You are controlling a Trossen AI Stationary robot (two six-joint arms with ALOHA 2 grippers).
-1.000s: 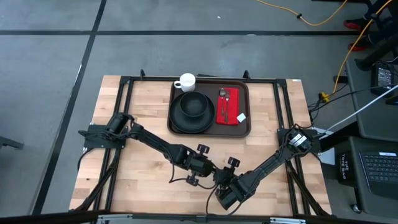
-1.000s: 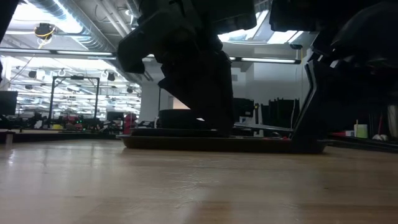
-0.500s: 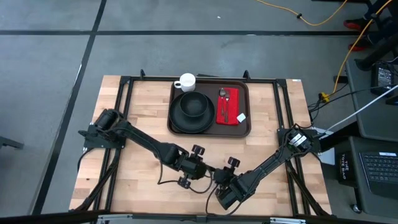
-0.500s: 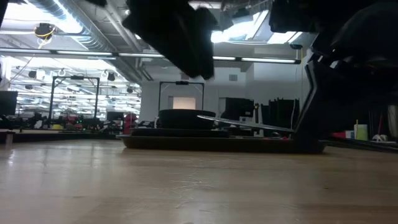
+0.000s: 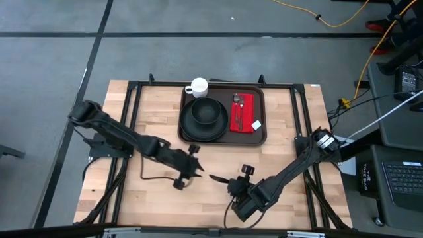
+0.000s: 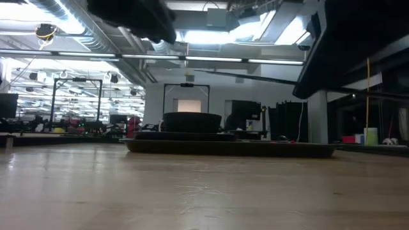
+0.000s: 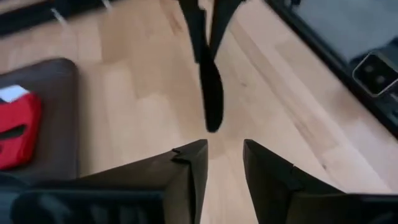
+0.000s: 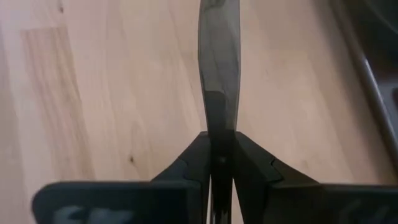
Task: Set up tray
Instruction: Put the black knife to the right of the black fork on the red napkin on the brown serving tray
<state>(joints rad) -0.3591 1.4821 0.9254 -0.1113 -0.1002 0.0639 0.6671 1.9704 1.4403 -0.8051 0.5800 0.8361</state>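
The dark brown tray (image 5: 258,137) lies at the table's far middle. It carries a black bowl (image 5: 205,114) on a black plate, and a red napkin (image 5: 242,118) with a spoon (image 5: 238,100). A white cup (image 5: 197,86) stands at its far left corner. My right gripper (image 5: 232,186), near the front edge, is shut on a knife (image 5: 217,178). My left gripper (image 5: 196,170) hangs open to the left of the knife's tip, with nothing between its fingers (image 7: 193,163). My right gripper pinches the knife's narrow dark end (image 8: 219,115) between its two fingers. The fingers come slanting down from the near right and lie along the knife. The broad shiny blade (image 8: 219,43) sticks out ahead toward the table's left, lifted clear of the table.
Bare wooden tabletop lies between the tray and both grippers, and to the left of the tray. A black frame rail (image 5: 135,125) runs along each side of the table. A loose black cable (image 5: 155,178) trails from my left arm.
My left gripper has drawn back from the knife toward the table's left and risen. My right gripper has risen a little with the knife, which now hangs higher above the table.
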